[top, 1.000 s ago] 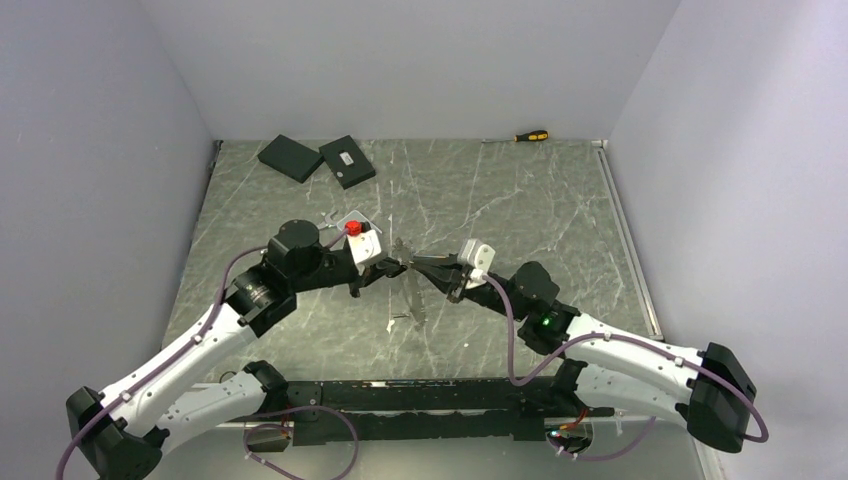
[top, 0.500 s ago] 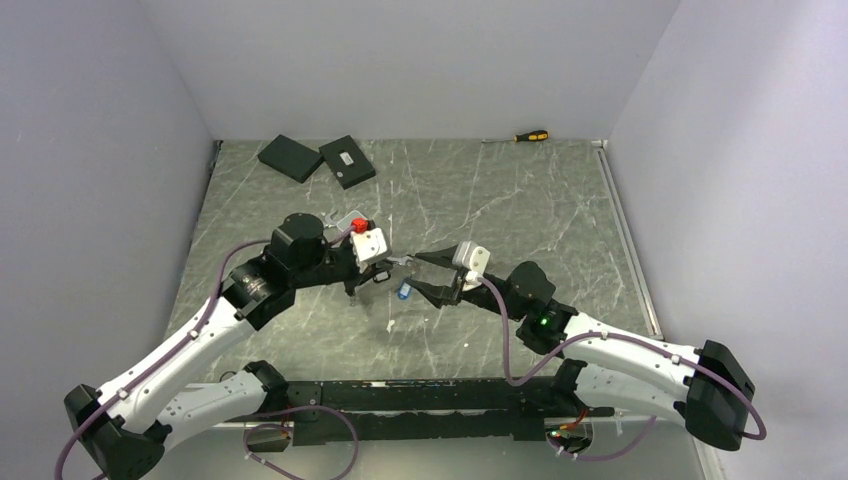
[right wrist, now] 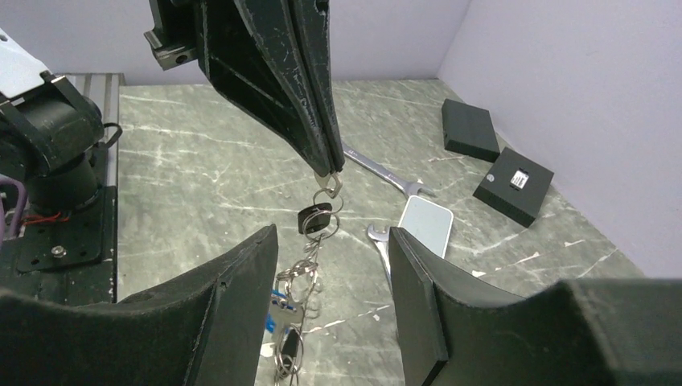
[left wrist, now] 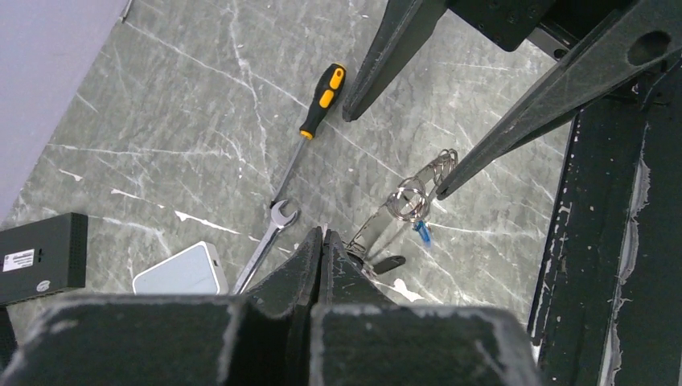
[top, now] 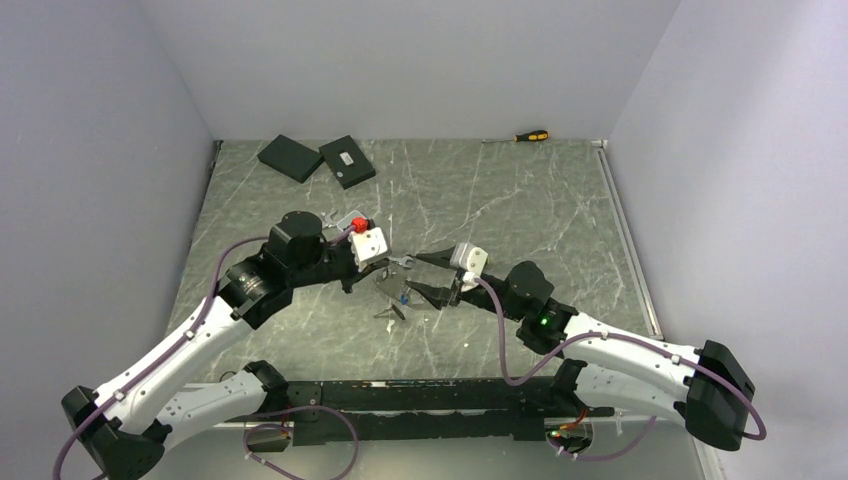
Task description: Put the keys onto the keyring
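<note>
The left tool [left wrist: 322, 235] was seen shut, its two fingers pressed together at the tips above the middle of the desk [top: 520, 200]. A small metal tab was pinched between those tips, and from it a tangled bunch was hung. A black-headed one of the keys [right wrist: 314, 219] was found at the top of the bunch, just under the tips. Below it the silver wire loops of the keyring [left wrist: 408, 201] were seen, with a blue key [left wrist: 422, 233] dangling beside them. Which ring each key was threaded on could not be told. Whether the bottom of the bunch was touching the desk could not be told either.

The right tool [top: 412, 272] was held open, facing the left one, and nothing was gripped in it. In the right wrist view the bunch was framed between its spread fingers. In the left wrist view one fingertip was placed just beside the wire loops; contact could not be confirmed.

On the desk below, a silver wrench [left wrist: 269, 241] was laid beside a pale flat slab [left wrist: 181, 272], and the tip of an orange-and-black screwdriver [left wrist: 318, 100] was pointed at the wrench's open end. Two black boxes [top: 290, 157] were set near the far left corner, well apart from the tools. A second screwdriver [top: 530, 135] was laid at the far edge.
</note>
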Controlling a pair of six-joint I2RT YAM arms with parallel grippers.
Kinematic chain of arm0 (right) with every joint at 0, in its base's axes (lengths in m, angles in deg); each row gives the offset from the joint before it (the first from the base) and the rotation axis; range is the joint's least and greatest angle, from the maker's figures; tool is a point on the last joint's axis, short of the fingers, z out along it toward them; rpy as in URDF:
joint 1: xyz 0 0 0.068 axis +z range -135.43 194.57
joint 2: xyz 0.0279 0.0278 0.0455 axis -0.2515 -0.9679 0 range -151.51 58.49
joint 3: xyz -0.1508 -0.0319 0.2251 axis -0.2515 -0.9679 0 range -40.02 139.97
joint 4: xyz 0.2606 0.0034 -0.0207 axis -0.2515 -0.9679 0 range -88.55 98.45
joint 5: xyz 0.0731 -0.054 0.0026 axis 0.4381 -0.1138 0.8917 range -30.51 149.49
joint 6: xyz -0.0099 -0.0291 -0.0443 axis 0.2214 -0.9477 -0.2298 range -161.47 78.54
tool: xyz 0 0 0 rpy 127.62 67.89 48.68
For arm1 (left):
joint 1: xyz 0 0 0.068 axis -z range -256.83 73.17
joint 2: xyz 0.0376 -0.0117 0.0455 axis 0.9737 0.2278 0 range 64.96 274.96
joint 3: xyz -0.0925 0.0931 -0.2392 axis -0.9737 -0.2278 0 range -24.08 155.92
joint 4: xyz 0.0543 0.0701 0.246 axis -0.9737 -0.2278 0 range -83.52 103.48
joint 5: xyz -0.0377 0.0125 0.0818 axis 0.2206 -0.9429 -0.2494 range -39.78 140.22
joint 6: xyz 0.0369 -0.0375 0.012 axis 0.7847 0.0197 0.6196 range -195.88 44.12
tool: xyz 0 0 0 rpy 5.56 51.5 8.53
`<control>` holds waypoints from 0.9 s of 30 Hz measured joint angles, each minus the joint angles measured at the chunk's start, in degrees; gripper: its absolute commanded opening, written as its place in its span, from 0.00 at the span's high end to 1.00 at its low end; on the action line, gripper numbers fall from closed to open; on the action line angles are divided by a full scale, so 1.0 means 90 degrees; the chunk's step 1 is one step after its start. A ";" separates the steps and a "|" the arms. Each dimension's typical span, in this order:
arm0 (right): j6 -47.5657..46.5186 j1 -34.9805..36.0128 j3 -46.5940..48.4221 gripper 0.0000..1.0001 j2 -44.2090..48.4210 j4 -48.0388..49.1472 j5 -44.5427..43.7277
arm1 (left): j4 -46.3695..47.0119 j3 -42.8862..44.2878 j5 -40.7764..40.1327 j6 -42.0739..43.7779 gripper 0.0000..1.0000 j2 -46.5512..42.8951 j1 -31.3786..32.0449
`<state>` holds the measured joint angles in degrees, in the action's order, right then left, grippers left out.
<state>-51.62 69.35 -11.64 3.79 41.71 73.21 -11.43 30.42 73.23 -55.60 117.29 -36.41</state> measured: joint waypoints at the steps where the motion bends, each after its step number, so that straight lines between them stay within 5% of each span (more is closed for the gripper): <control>1: -0.0012 0.0000 0.0000 0.43 0.0002 -0.0022 -0.0005 | 0.0000 0.0007 -0.0032 0.0007 1.00 0.0000 0.0000; 10: -0.0148 0.0000 0.0000 0.43 0.0058 -0.0068 -0.0588 | 0.0248 0.0323 -0.0471 -0.0180 1.00 0.0661 -0.0002; 22: -0.0260 0.0000 -0.0090 0.43 0.0306 0.0080 -0.1894 | 0.1105 0.2453 -0.1214 0.0083 1.00 0.3235 -0.0622; 27: -0.0262 0.0000 -0.0243 0.42 0.0770 0.0083 -0.2288 | 0.1355 0.2829 -0.0971 0.0308 1.00 0.3536 -0.0804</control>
<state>-53.98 69.35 -13.83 10.72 42.45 52.62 0.77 55.89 64.49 -52.83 149.12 -43.64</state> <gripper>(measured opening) 0.575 0.009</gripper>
